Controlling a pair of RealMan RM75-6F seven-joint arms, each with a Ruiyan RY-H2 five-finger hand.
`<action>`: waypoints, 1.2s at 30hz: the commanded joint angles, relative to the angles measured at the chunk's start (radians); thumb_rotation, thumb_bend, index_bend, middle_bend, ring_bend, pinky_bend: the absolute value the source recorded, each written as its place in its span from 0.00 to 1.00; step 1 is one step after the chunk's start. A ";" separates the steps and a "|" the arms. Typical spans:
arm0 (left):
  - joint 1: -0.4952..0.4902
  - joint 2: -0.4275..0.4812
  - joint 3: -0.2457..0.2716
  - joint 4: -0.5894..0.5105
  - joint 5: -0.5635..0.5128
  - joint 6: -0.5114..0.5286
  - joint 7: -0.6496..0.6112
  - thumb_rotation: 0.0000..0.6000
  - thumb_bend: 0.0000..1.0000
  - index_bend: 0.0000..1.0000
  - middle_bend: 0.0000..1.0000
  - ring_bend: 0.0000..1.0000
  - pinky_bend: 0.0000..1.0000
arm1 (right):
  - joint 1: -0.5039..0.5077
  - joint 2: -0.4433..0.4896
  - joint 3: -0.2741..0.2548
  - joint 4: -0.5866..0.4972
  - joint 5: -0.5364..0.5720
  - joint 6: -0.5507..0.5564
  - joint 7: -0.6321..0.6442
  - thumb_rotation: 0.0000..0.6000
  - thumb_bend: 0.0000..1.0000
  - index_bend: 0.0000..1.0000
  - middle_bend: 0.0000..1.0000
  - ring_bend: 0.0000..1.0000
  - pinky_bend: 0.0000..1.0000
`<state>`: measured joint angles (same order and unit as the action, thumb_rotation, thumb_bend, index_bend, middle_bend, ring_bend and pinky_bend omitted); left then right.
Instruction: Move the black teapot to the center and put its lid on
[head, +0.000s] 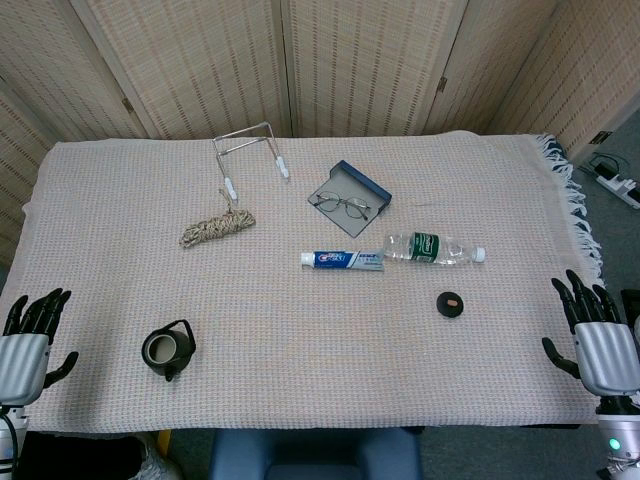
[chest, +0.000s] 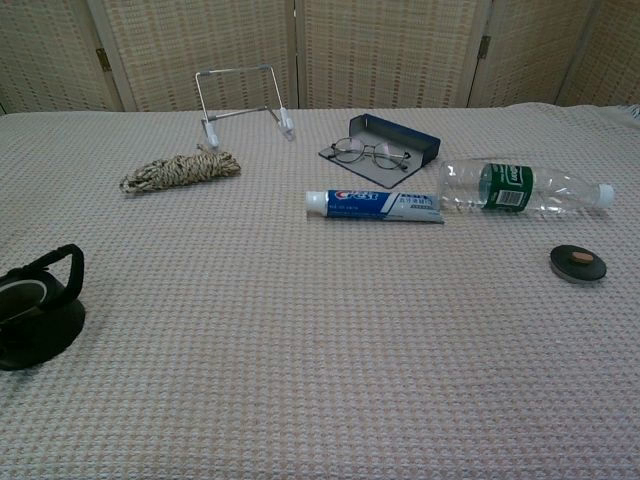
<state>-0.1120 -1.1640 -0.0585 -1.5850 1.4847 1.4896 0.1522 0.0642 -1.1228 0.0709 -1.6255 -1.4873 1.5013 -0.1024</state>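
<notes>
Nothing done yet, judging by layout. Teapot (head: 168, 350) sits lower left of head view, lidless, handle up, well off centre. Lid (head: 451, 303) lies flat at right of centre, below bottle (head: 436, 248), well apart from teapot. Left hand (head: 27, 345) at lower left edge, fingers spread, holding nothing, near teapot but not touching. Right hand (head: 597, 335) at lower right edge, fingers spread, empty. Chest view shows neither hand. Left to do: bring teapot to centre, fetch lid, seat it.

Cloth-covered table (head: 300, 330), scattered small items
</notes>
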 joint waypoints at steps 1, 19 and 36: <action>-0.003 -0.002 -0.001 0.003 0.000 -0.003 0.000 1.00 0.24 0.00 0.03 0.09 0.00 | -0.004 0.001 -0.001 -0.002 -0.002 0.006 0.001 1.00 0.32 0.00 0.00 0.13 0.08; -0.083 -0.015 0.005 0.077 0.108 -0.052 -0.112 1.00 0.25 0.00 0.07 0.13 0.02 | -0.020 0.014 -0.005 -0.001 -0.037 0.045 0.026 1.00 0.32 0.00 0.00 0.13 0.08; -0.248 -0.063 0.030 0.144 0.226 -0.200 -0.106 1.00 0.25 0.06 0.11 0.17 0.05 | -0.037 0.027 -0.007 0.014 -0.058 0.078 0.069 1.00 0.32 0.00 0.00 0.14 0.08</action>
<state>-0.3498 -1.2216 -0.0334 -1.4440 1.7062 1.3006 0.0395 0.0270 -1.0958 0.0640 -1.6128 -1.5450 1.5789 -0.0345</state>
